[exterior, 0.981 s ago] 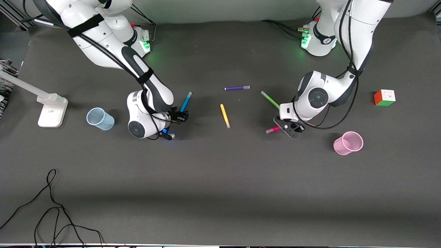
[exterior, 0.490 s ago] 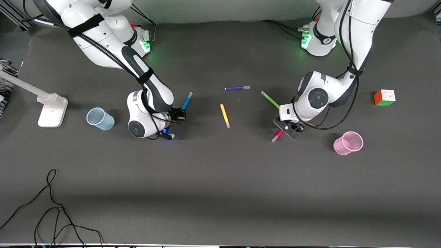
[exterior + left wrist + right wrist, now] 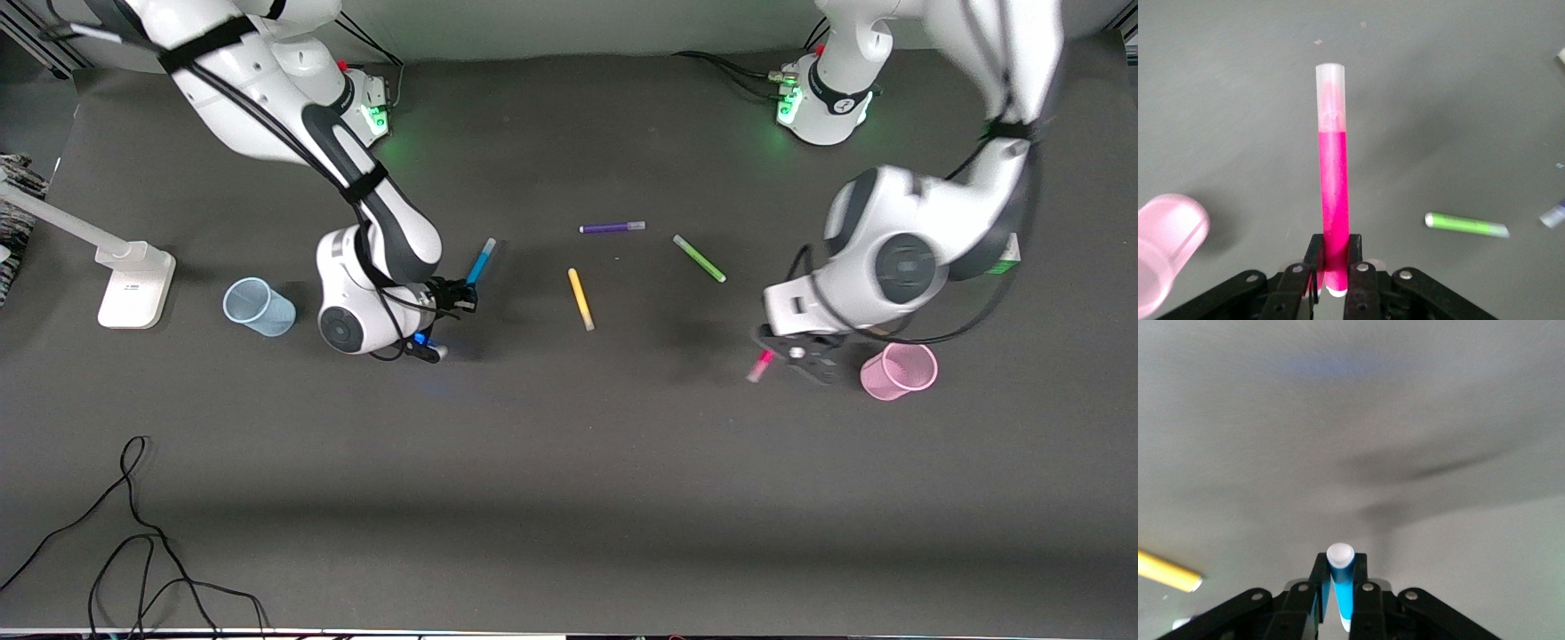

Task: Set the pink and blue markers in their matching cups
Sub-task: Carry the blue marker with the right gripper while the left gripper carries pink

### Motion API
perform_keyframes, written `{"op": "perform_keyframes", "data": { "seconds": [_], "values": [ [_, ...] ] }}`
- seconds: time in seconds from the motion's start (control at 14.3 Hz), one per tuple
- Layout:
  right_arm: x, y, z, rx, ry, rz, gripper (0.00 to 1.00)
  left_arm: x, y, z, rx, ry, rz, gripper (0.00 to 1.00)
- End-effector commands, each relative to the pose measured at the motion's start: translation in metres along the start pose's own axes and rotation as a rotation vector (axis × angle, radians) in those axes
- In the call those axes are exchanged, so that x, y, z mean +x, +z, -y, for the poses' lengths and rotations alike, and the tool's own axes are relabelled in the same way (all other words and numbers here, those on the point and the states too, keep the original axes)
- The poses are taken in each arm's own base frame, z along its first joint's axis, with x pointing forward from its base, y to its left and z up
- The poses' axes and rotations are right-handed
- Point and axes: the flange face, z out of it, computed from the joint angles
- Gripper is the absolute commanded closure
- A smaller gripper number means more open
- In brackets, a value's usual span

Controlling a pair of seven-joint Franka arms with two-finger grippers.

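My left gripper (image 3: 798, 358) is shut on the pink marker (image 3: 761, 365) and holds it above the table, just beside the pale pink cup (image 3: 900, 371). In the left wrist view the pink marker (image 3: 1333, 180) sticks out from the closed gripper (image 3: 1335, 257), cap end away, with the pink cup (image 3: 1168, 247) at the edge. My right gripper (image 3: 452, 296) is shut on the blue marker (image 3: 481, 260), tilted, above the table between the pale blue cup (image 3: 258, 307) and the yellow marker. The right wrist view shows the blue marker (image 3: 1341, 583) clamped in the gripper (image 3: 1341, 579).
A purple marker (image 3: 612, 228), a yellow marker (image 3: 581, 299) and a green marker (image 3: 699, 259) lie mid-table. A white lamp base (image 3: 135, 284) stands by the blue cup. A black cable (image 3: 133, 533) lies near the front edge. The left arm hides most of a colour cube (image 3: 1006, 264).
My left arm has swung the pink marker up and toward the pink cup. My right gripper has risen slightly with the blue marker.
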Motion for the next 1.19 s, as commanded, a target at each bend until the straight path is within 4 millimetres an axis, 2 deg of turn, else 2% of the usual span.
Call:
{"op": "perform_keyframes", "data": {
  "seconds": [0.0,0.07,0.21,0.35,0.49,0.7,0.84,1.05,1.12],
  "values": [
    [-0.027,-0.083,-0.024,-0.058,-0.050,-0.136,1.00,-0.029,-0.050,0.038,-0.045,-0.102,0.042,0.93],
    [-0.034,-0.111,-0.032,-0.081,-0.070,-0.205,1.00,-0.044,-0.066,0.056,-0.049,-0.140,0.045,0.94],
    [-0.047,-0.157,-0.046,-0.117,-0.103,-0.326,1.00,-0.078,-0.085,0.095,-0.054,-0.224,0.053,0.93],
    [-0.067,-0.195,-0.056,-0.158,-0.152,-0.430,1.00,-0.112,-0.097,0.134,-0.048,-0.307,0.066,0.93],
    [-0.084,-0.225,-0.069,-0.211,-0.192,-0.502,1.00,-0.131,-0.103,0.158,-0.014,-0.350,0.084,0.93],
    [-0.100,-0.259,-0.094,-0.247,-0.213,-0.561,1.00,-0.134,-0.098,0.166,0.018,-0.381,0.118,0.94],
    [-0.095,-0.274,-0.114,-0.261,-0.234,-0.578,1.00,-0.127,-0.083,0.167,0.024,-0.410,0.160,0.94],
    [-0.098,-0.289,-0.131,-0.258,-0.269,-0.594,1.00,-0.117,-0.060,0.168,0.023,-0.434,0.207,0.94],
    [-0.096,-0.289,-0.144,-0.255,-0.265,-0.589,1.00,-0.112,-0.049,0.168,0.013,-0.446,0.233,0.94]
  ]
}}
